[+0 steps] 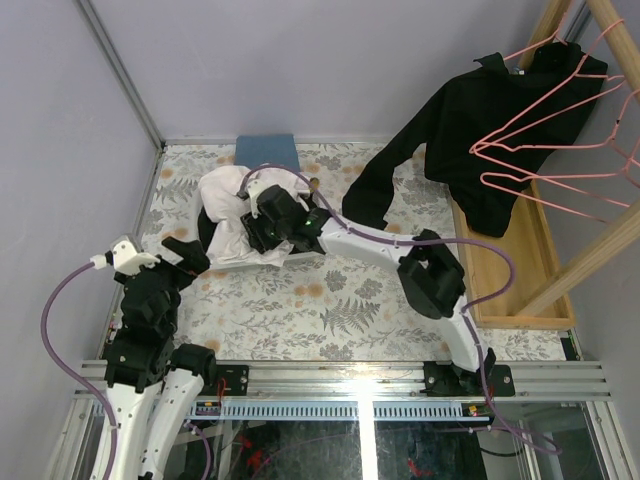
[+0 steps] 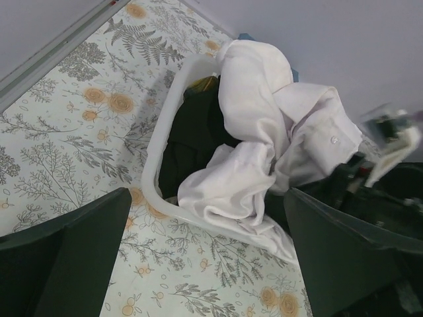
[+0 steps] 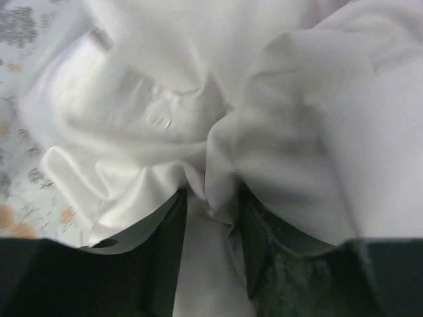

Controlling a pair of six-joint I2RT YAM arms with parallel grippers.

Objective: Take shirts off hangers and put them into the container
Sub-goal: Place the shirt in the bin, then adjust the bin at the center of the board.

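Note:
A white shirt [image 1: 225,200] [image 2: 264,119] [image 3: 198,99] lies bunched over the white container [image 1: 232,263] [image 2: 153,168], spilling across its near rim. Under it in the container sits a dark shirt [image 2: 192,139]. My right gripper [image 1: 253,226] [image 3: 211,198] is pushed down into the white shirt, its fingers apart with a loose fold of cloth between them. My left gripper [image 1: 185,257] [image 2: 206,195] hovers wide open just left of the container, holding nothing. A black shirt [image 1: 490,130] hangs at the back right among pink hangers [image 1: 560,160].
A folded blue cloth [image 1: 266,150] lies at the back edge behind the container. A long wooden tray [image 1: 505,280] and a slanted wooden rack post [image 1: 600,250] stand along the right side. The black shirt's sleeve [image 1: 375,190] trails onto the floral table.

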